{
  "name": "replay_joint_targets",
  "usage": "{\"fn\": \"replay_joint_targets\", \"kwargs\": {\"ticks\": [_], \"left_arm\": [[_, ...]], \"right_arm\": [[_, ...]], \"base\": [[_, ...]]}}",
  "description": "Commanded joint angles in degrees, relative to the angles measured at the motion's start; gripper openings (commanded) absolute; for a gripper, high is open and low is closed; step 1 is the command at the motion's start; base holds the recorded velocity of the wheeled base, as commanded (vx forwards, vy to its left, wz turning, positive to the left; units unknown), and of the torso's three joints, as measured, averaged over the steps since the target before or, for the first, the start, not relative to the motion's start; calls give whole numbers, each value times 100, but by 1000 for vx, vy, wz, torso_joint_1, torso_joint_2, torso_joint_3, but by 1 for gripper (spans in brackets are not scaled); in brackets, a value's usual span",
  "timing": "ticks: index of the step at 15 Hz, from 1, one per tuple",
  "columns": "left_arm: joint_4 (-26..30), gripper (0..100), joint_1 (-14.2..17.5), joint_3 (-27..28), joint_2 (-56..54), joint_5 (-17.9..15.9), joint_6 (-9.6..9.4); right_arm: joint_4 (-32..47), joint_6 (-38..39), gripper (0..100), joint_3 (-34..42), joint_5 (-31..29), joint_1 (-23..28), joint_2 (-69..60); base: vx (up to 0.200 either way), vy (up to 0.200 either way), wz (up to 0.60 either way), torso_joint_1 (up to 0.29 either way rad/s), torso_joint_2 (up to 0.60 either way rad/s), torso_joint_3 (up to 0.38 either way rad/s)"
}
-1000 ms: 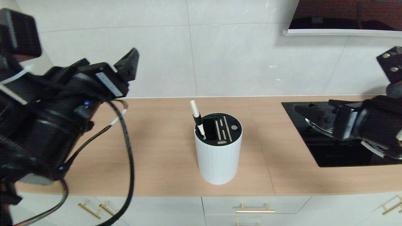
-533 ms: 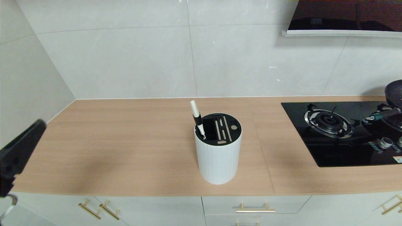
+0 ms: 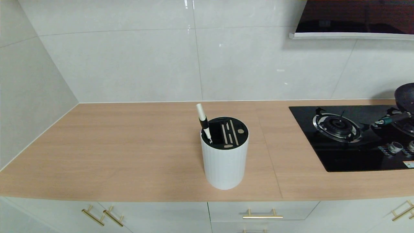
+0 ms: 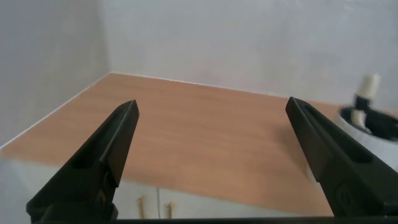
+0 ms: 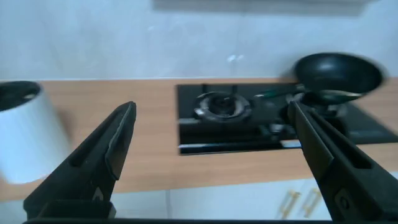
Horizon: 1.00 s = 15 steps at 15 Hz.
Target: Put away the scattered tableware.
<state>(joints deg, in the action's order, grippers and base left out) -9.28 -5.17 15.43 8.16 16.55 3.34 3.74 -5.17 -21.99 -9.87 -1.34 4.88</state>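
While the left claw (image 4: pixel 211 104) and right claw (image 5: pixel 211 107) gape apart, a white-handled utensil (image 3: pixel 201 117) leans in the holder (image 3: pixel 224 165); hob sticker (image 3: pixel 409 164) unreadable.

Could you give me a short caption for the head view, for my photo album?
A white utensil holder with one white-handled utensil stands on a wooden counter near a black gas hob.

The left tool (image 4: pixel 211 104) is spread wide, its two dark, wedge-shaped fingers (image 4: pixel 106 155) held far apart with nothing between them. The right tool (image 5: pixel 211 107) has the same pose: both black fingers (image 5: pixel 102 158) are splayed wide and grip nothing. Each tool points forward, roughly level.
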Motion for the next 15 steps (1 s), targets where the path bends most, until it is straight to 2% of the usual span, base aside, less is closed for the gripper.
{"fn": "replay_joint_targets", "kwargs": {"ticks": [1,2,3,4,5,6,7,8,9,11,13,14,15], "left_arm": [[181,100,499,-392,-736,-276,26],[251,100,543,-541,-816,-363,-18],[207,100,543,-1236,-816,-267,-220],[251,100,543,-1543,-816,-258,-457],[673,100,543,-1543,-816,-328,-466],[743,100,543,-1526,-816,-513,-448],[752,100,543,-1526,-816,-847,-448],[805,100,543,-1535,-816,-1295,-290],[875,100,543,-1535,-816,-1480,-290],[901,100,543,-1535,-816,-1488,-325],[901,100,543,-1535,-816,-1576,-457],[901,100,543,-1535,-816,-1568,-448],[901,100,543,-1535,-816,-1559,-325]], "right_arm": [[-207,7,100,600,-94,178,-479],[-286,7,100,749,-94,178,-479],[-673,-2,100,1408,-94,178,-470],[-1025,-2,100,1988,-76,178,-479],[-1060,16,100,2199,-32,178,-479],[-664,95,100,2190,73,178,-479],[-620,209,100,2199,188,169,-470],[-603,324,100,2199,627,169,-470],[-401,315,100,2199,908,169,-470],[-365,350,100,2199,970,169,-470],[-365,447,100,2199,970,169,-470],[-374,447,100,2199,970,169,-470],[-374,447,100,2199,970,169,-470]], "base": [[0,0,0,0,0,0],[0,0,0,0,0,0],[0,0,0,0,0,0],[0,0,0,0,0,0],[0,0,0,0,0,0],[0,0,0,0,0,0],[0,0,0,0,0,0],[0,0,0,0,0,0],[0,0,0,0,0,0],[0,0,0,0,0,0],[0,0,0,0,0,0],[0,0,0,0,0,0],[0,0,0,0,0,0]]}}
